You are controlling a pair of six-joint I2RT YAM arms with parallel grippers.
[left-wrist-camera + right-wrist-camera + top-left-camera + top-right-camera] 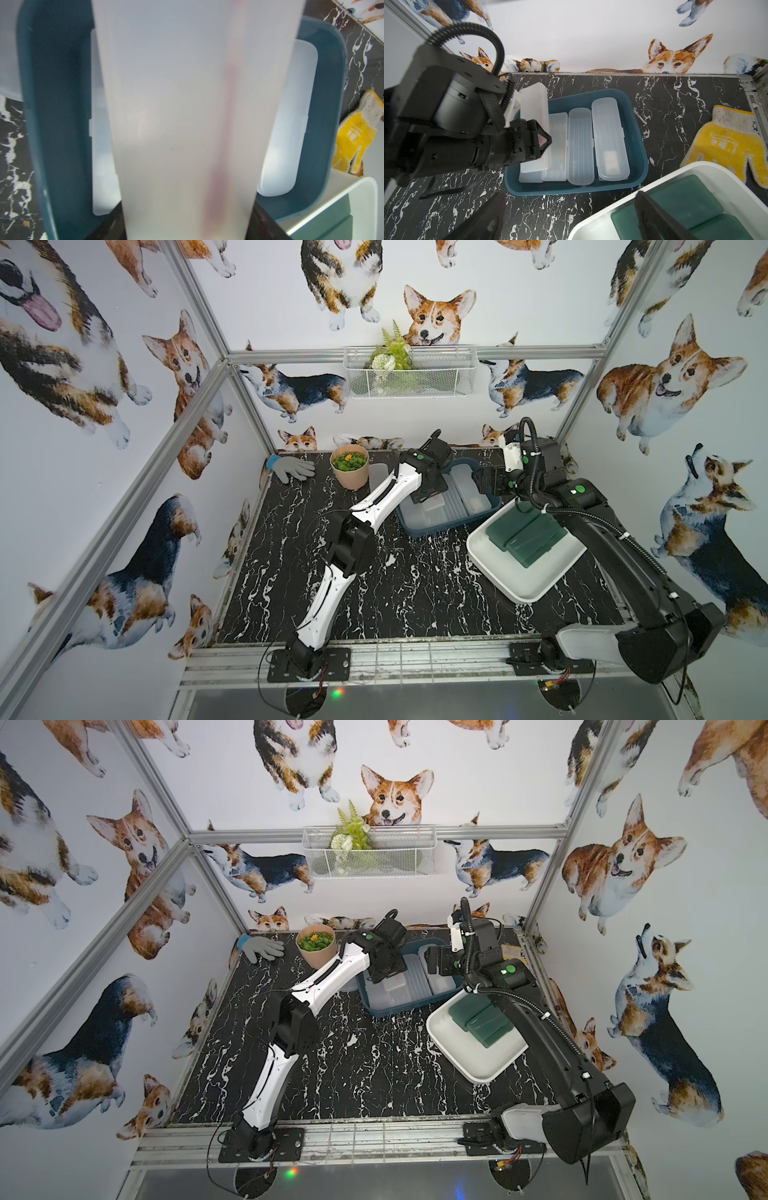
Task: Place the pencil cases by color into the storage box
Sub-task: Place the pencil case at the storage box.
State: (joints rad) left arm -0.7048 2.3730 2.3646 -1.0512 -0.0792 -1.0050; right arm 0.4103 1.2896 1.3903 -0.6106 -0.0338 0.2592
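Note:
My left gripper [538,141] is shut on one end of a frosted white pencil case [533,108] [187,124], held tilted over the left side of the blue storage box [417,529] [640,145]. Several more frosted cases [580,145] lie side by side inside that box. A few dark green cases [525,537] [685,207] sit stacked in a white tray [498,572] to the right. My right gripper [566,224] hangs open and empty above the gap between box and tray. One more frosted case [377,475] lies on the table behind the left arm.
At the back left are a peach pot of green plants [350,468] and a grey glove [293,468]. A yellow glove [726,143] lies right of the blue box near the back wall. A wire basket [409,371] hangs on the rear frame.

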